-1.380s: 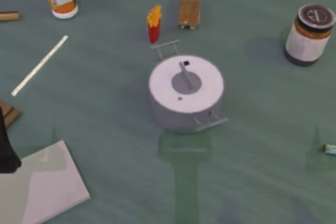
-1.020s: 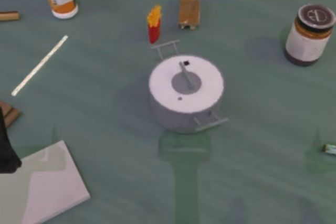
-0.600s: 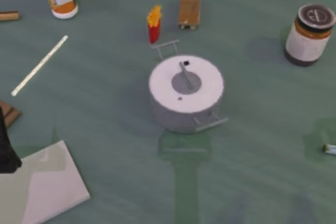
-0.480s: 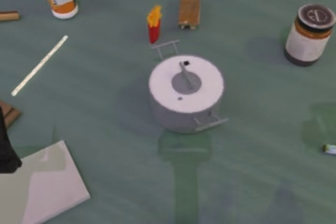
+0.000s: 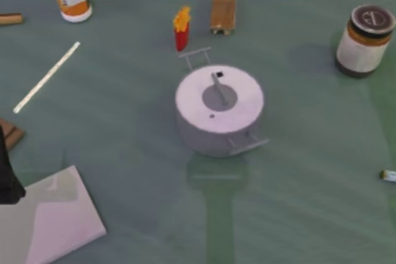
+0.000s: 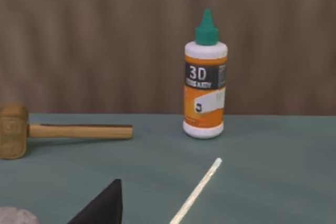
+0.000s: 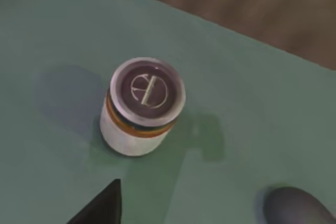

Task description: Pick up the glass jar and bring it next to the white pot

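Since the earlier frame, the shadow near the bench's [image 5: 124,122] right edge is sliding toward the far right corner, now reaching the glass jar [image 5: 365,41]; jar and white pot [image 5: 218,108] aren't moving. The jar is standing upright in that corner, well apart from the pot at mid-bench. My right gripper is hanging above the jar, one dark fingertip [image 7: 100,205] cut off; open or closed, I cannot tell. My left arm [image 5: 8,174] is sitting parked at the left edge, fingers unreadable too.
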Controlling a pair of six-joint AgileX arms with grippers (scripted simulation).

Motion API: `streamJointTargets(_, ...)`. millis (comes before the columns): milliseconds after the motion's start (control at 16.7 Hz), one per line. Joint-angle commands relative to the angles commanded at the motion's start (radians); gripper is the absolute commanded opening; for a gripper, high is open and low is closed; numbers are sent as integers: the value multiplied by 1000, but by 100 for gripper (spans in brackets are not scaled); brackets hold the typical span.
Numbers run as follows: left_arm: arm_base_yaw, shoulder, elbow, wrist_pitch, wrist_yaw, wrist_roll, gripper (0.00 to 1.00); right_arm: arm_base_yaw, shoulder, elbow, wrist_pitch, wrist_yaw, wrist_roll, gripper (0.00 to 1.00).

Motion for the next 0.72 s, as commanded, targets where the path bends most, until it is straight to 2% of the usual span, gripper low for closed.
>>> streamJointTargets(360, 0, 0, 0, 0, 0, 0, 100, 10, 584, 647, -231, -57, -176, 100)
streamJointTargets(720, 0, 0, 0, 0, 0, 0, 100, 26, 1052, 1003, -450, -99, -303, 100)
